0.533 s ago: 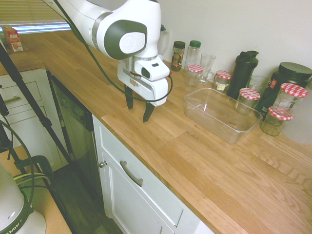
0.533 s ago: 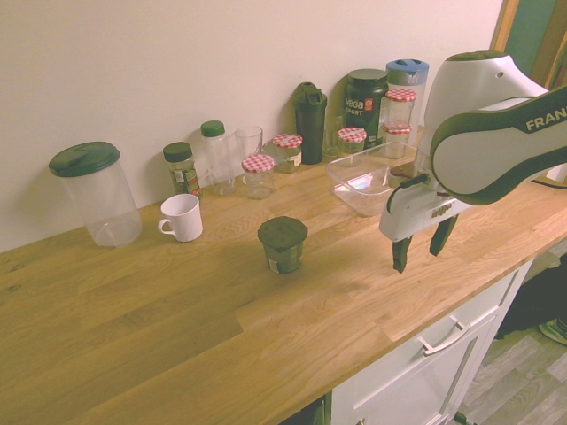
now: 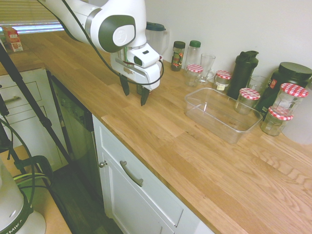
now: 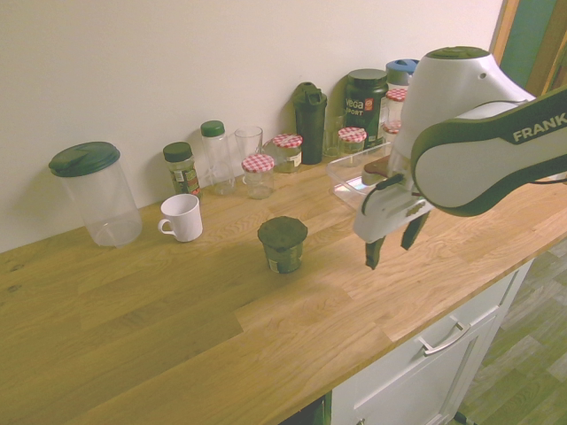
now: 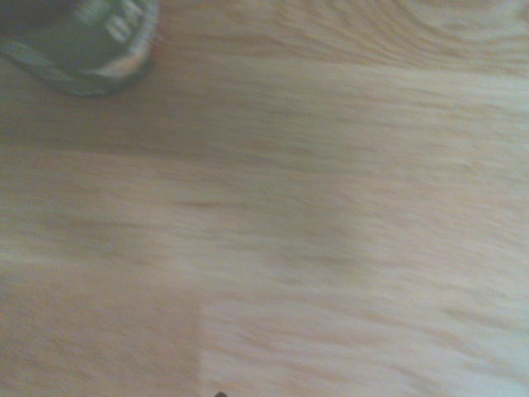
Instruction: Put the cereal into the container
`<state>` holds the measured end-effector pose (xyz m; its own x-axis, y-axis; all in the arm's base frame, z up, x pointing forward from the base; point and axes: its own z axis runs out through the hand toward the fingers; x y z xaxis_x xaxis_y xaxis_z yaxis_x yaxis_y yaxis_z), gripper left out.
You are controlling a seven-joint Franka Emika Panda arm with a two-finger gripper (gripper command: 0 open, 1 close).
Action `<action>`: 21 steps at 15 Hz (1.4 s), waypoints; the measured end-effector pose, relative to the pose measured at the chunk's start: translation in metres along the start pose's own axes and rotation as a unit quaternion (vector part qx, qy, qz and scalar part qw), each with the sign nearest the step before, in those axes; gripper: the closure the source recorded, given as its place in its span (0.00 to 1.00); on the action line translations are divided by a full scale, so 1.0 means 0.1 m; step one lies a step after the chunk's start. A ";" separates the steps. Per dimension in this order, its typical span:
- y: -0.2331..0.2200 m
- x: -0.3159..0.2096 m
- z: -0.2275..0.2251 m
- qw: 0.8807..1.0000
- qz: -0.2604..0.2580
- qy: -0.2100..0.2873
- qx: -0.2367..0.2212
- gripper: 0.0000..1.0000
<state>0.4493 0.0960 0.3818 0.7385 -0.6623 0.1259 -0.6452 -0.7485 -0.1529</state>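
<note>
Above the wooden counter [image 4: 221,319], tool [image 4: 391,255] angled downward, fingers apart, near the green cup [image 4: 283,245].

Cereal on wooden countertop [image 4: 177,345], upright

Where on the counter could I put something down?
The broad front stretch of the counter, before the white mug and dark green cup. It's crowded along the wall, from the tall lidded pitcher to the black tub.
</note>
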 end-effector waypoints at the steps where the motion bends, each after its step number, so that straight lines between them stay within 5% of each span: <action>1: -0.18 -0.04 0.09 1.000 -0.004 0.003 0.013 0.00; 7: -0.94 0.02 0.48 0.997 -0.022 0.042 0.064 0.00; 14: -1.21 0.00 0.64 0.994 -0.026 0.078 0.067 0.00; 15: -1.21 0.01 0.67 0.994 -0.022 0.082 0.070 1.00; 21: -1.24 0.05 0.72 0.993 -0.007 0.086 0.083 1.00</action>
<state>0.5470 0.1875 0.3303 0.6941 -0.6580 0.2921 -0.5830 -0.7518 -0.3081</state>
